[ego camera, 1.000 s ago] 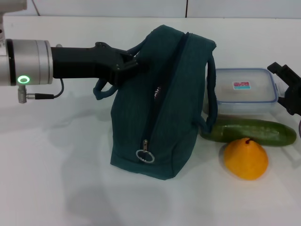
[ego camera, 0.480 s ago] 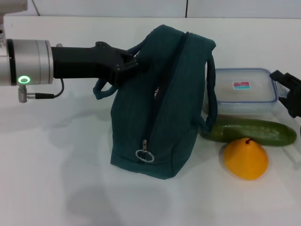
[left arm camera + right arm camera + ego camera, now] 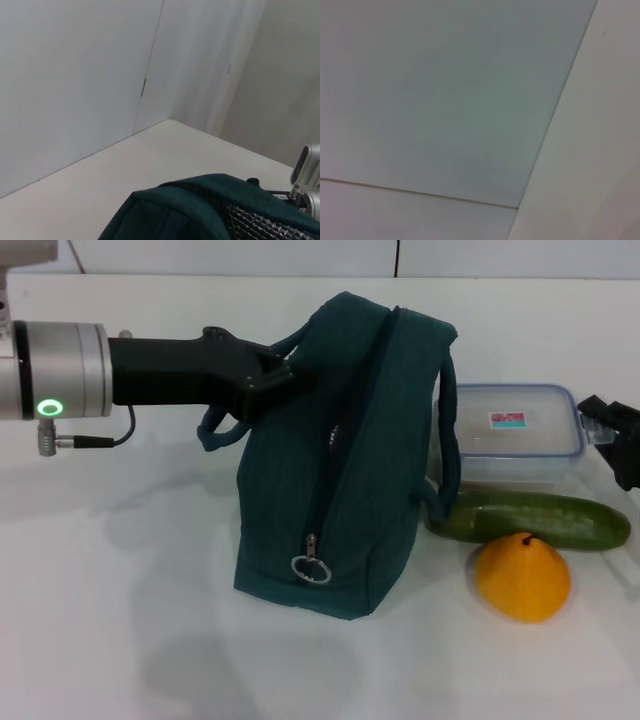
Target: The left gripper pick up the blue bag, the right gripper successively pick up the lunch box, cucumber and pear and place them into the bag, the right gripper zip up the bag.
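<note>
The blue bag (image 3: 340, 460) stands on the white table (image 3: 120, 620), its zip line running down the front to a ring pull (image 3: 310, 568). My left gripper (image 3: 272, 375), black with a silver wrist, reaches in from the left and is shut on the bag's side. The bag's top (image 3: 195, 210) and its silvery lining (image 3: 260, 222) show in the left wrist view. To the bag's right lie the lunch box (image 3: 510, 435), the cucumber (image 3: 530, 518) and the pear (image 3: 522, 578). My right gripper (image 3: 612, 440) is closing at the right edge, just beside the lunch box.
White wall panels (image 3: 300, 255) close off the table's far side. The right wrist view shows only pale wall panels (image 3: 445, 100) and the table top. The bag's second handle (image 3: 450, 440) loops down in front of the lunch box.
My right gripper has slid a little toward the right edge of the head view. The left gripper and the bag have barely moved.
</note>
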Tool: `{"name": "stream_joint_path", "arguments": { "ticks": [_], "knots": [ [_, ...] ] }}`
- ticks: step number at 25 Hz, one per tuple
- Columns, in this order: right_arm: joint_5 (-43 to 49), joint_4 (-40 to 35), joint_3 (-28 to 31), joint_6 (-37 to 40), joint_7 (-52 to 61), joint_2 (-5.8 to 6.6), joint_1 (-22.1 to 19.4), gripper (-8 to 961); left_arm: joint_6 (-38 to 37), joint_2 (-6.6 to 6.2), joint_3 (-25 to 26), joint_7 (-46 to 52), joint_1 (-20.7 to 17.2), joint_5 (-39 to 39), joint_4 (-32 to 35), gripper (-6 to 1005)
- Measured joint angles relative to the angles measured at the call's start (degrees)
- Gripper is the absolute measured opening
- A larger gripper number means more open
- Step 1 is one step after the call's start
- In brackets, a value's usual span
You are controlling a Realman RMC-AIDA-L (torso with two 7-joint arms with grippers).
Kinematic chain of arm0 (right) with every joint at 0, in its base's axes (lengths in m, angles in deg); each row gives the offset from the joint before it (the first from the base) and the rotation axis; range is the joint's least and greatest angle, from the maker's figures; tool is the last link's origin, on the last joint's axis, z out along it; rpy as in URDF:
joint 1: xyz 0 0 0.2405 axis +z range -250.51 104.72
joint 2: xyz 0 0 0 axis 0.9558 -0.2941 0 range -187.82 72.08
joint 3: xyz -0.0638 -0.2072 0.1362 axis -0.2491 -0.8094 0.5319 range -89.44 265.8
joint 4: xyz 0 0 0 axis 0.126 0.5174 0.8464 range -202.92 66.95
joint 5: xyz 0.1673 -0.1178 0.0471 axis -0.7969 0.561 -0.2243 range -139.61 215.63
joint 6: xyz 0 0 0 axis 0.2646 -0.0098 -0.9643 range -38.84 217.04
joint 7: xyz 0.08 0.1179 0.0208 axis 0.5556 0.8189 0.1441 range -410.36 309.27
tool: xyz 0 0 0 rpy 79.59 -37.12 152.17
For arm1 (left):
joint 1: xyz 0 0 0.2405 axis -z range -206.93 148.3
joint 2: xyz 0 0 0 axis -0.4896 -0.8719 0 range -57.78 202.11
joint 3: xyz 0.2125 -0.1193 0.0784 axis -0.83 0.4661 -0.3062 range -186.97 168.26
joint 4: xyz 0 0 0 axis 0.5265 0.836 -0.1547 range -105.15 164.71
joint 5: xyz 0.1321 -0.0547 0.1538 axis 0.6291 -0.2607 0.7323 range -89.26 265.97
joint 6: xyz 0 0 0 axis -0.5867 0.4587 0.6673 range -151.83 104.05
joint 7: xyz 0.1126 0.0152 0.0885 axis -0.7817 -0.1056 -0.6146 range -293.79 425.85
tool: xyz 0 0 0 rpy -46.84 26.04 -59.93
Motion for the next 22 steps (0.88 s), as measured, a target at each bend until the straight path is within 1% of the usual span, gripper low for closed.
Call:
{"name": "stream_joint_path", "arguments": {
  "ticks": [8,13,22],
  "knots": [
    [-0.45,-0.5,0.92,1.46,-5.43,0.0,-0.98,134,-0.07,-0.03,0.24,-1.08,0.05,-0.19,0.0,46],
    [-0.1,-2.45,0.44,1.34,-7.03,0.05,-1.66,83,-0.02,-0.03,0.41,-2.34,0.04,-0.24,0.0,44],
    [-0.03,-3.19,0.52,1.62,-7.31,-0.03,-2.37,112,0.0,-0.06,0.3,-2.39,0.3,-0.04,0.0,44]
  ]
}}
